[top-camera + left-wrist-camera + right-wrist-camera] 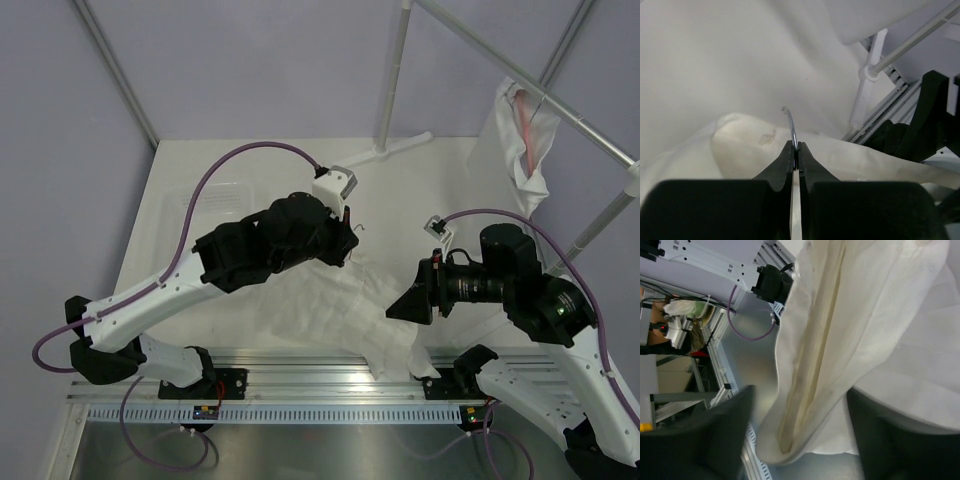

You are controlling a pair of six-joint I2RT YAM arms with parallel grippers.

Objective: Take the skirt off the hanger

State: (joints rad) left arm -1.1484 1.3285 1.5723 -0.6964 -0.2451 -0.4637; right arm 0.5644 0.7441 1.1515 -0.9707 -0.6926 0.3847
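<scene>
The skirt [335, 300] is hanging in the air from the hanger between the two arms. It is white to cream, thin and creased, and one end is hanging above the near edge by the rail [300, 360]. In the right wrist view a long folded band with a yellowish seam is running down its length. The left gripper [796, 150] is pinching the hanger's thin wire hook [791, 125], jaws clenched on it just above a puffed fold of cloth. The right gripper [800, 440] is hanging released, its fingers [705, 440] sitting either side of the drooping end.
</scene>
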